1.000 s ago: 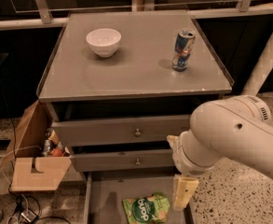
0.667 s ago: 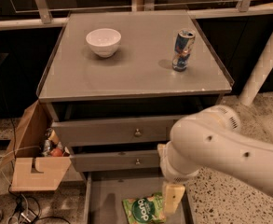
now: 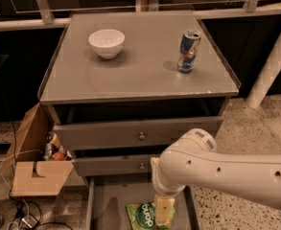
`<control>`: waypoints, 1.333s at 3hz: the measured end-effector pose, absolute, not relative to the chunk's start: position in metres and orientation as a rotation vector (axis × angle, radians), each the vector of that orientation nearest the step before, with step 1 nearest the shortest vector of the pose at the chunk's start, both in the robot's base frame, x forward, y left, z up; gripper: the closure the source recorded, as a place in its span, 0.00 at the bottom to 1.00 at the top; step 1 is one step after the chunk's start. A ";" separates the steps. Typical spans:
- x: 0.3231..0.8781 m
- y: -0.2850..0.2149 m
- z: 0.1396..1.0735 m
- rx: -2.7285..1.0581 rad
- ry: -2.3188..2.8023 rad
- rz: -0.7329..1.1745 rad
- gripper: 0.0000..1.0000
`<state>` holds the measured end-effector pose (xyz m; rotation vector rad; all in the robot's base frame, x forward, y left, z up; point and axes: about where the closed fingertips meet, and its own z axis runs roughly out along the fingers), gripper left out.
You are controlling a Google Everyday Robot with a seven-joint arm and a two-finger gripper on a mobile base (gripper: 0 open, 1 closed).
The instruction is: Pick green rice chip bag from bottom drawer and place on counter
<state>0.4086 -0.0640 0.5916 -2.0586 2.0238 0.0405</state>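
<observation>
Low, tool (image 3: 164, 211) over bag (image 3: 141, 216), right edge

A: Colours on the smooth grey square counter (image 3: 140, 78)?
B: Glossy white round bowl (image 3: 106, 42); blue-and-silver drink can (image 3: 188, 51).
A: In the plain grey bottom drawer (image 3: 110, 206)?
B: Light-green crinkly chip bag (image 3: 141, 215), dark green round logo; pale yellow-cream gripper (image 3: 164, 212) directly over it.

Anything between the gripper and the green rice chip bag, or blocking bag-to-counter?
Nothing visible between them: the gripper sits in the bottom drawer, over the green rice chip bag. Going up, the two upper drawers are closed; the counter holds a bowl and can.
</observation>
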 end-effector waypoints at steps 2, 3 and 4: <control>0.408 -0.061 0.577 -2.062 2.024 0.101 0.00; 0.409 -0.055 0.526 -2.072 2.006 0.179 0.00; 0.414 -0.051 0.477 -2.114 1.979 0.183 0.00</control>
